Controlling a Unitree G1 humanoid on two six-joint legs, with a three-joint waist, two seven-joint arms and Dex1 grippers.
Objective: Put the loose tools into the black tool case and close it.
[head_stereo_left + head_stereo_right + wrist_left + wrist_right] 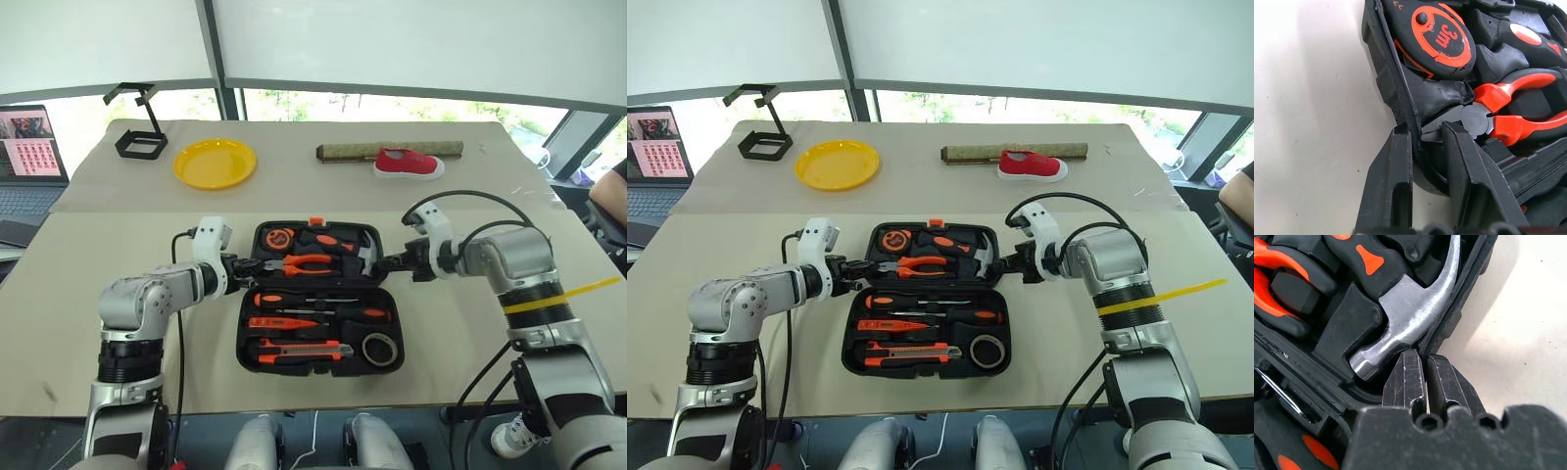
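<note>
Case (312, 338) open, tools inside; left tool (1422, 147) and right tool (1422, 374) each clamped on lid rim.

My left fingers (1386, 186) cover part of the case (1382, 73) rim. Pliers (1518, 117) handles and tape measure (1437, 36) run off frame. Hammer (1410, 318) handle cut off. Laptop (24, 157) cropped; screen unreadable.

Beige table (118, 372); bright windows (372, 106) behind; daylight.
</note>
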